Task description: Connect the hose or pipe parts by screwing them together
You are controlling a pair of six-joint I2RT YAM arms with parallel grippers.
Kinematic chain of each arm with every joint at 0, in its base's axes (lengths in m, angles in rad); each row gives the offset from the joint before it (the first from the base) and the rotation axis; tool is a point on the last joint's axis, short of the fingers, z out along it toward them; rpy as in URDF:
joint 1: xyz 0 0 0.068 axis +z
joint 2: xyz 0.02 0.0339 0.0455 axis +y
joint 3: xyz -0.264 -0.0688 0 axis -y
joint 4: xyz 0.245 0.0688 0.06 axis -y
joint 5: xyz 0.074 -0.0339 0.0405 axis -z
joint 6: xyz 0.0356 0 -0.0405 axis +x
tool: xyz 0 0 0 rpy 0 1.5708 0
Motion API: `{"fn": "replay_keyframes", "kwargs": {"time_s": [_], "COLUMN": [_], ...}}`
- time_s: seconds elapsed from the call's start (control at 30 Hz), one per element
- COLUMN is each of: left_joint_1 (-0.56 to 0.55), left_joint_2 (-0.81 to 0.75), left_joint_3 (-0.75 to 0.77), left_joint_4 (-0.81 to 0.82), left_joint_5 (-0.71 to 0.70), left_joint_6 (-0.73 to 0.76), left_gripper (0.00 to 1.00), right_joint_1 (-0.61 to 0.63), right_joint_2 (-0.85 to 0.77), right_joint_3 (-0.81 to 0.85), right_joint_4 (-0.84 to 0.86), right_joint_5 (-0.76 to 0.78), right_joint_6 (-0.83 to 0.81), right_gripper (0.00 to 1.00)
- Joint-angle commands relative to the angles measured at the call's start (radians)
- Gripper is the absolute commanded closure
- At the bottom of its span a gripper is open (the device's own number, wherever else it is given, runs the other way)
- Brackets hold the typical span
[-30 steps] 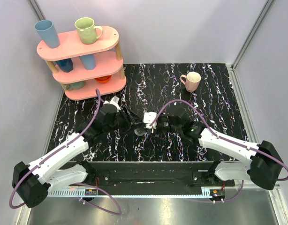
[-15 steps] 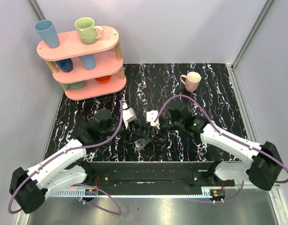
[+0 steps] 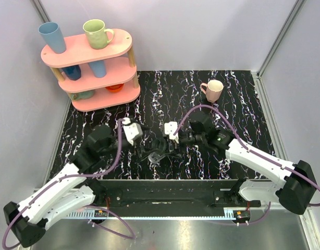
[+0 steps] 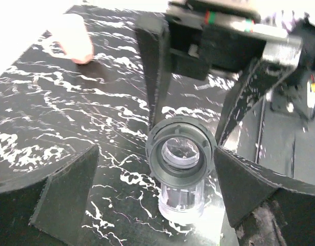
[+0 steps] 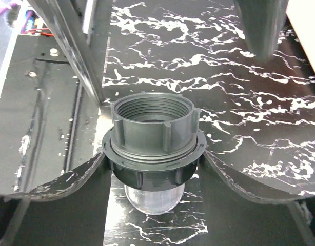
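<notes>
The pipe parts [image 3: 157, 154] sit together as one stubby piece: a grey threaded collar [image 5: 152, 120], a black ring [image 5: 152, 166] round it and a translucent tube end [image 5: 153, 197] below. My right gripper [image 5: 153, 159] is shut on the black ring, with a finger pressed on each side, and holds the piece just above the tabletop. My left gripper [image 4: 156, 149] faces the collar's open mouth [image 4: 180, 154]. It stands wide open, one finger [image 4: 65, 189] well apart from the piece and the other right beside the collar's edge. In the top view the two grippers meet at the table's near middle.
A pink mug [image 3: 213, 89] stands at the back right of the black marbled table [image 3: 243, 104]. A pink three-tier shelf [image 3: 92, 49] with cups and mugs fills the back left corner. The arms' base rail [image 3: 165, 195] runs along the near edge.
My left gripper has opened wide and let go of the piece, and the left arm has drawn back a little to the left. The right gripper keeps its hold, almost unmoved.
</notes>
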Motion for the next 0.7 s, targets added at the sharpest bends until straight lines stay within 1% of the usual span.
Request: {"fn": "replay_keyframes", "kwargs": {"time_s": [0.0,0.03,0.1,0.13,0.17,0.23,0.27,0.3,0.33,0.37,0.43,0.47,0.5,0.53,0.67], "left_joint_1": [0.003,0.003,0.003,0.003,0.003,0.003,0.005,0.005,0.006,0.008,0.008,0.008,0.008,0.008,0.008], "left_joint_2": [-0.112,-0.126,-0.126,-0.115,-0.108,-0.08,-0.071,-0.063,-0.042,-0.03,0.021,0.039,0.059,0.093,0.147], "left_joint_3": [-0.015,-0.006,0.025,0.034,0.053,0.07,0.077,0.088,0.093,0.097,0.133,0.163,0.177,0.189,0.22], "left_joint_4": [0.127,0.084,0.032,0.015,-0.002,-0.054,-0.075,-0.109,-0.117,-0.126,-0.186,-0.212,-0.265,-0.279,-0.29], "left_joint_5": [-0.245,-0.298,-0.346,-0.413,-0.444,-0.534,-0.579,-0.593,-0.584,-0.577,-0.561,-0.555,-0.55,-0.518,-0.449], "left_joint_6": [-0.329,-0.365,-0.46,-0.51,-0.632,-0.772,-0.943,-1.022,-1.084,-1.191,-1.279,-1.354,-1.388,-1.414,-1.479], "left_gripper": [0.01,0.01,0.01,0.01,0.01,0.03,0.04,0.04,0.04,0.04,0.04,0.03,0.03,0.03,0.03], "right_joint_1": [0.01,0.01,0.011,0.01,0.013,0.018,0.021,0.028,0.031,0.034,0.044,0.048,0.051,0.059,0.076], "right_joint_2": [-0.027,-0.026,-0.027,-0.029,-0.032,-0.046,-0.049,-0.056,-0.059,-0.062,-0.061,-0.056,-0.05,-0.047,-0.036], "right_joint_3": [0.02,0.02,0.017,0.012,-0.001,-0.02,-0.035,-0.043,-0.051,-0.061,-0.066,-0.065,-0.063,-0.063,-0.065], "right_joint_4": [0.092,0.11,0.134,0.17,0.205,0.271,0.286,0.302,0.328,0.335,0.334,0.328,0.323,0.313,0.302], "right_joint_5": [0.121,0.151,0.171,0.2,0.217,0.27,0.283,0.292,0.312,0.316,0.333,0.343,0.353,0.367,0.393], "right_joint_6": [-0.002,-0.002,-0.001,0.005,0.008,0.013,0.01,0.001,-0.004,-0.008,-0.027,-0.033,-0.045,-0.051,-0.07], "right_gripper": [1.0,1.0,1.0,1.0,1.0,1.0,1.0,1.0,1.0,1.0,1.0,1.0,1.0,1.0,1.0]}}
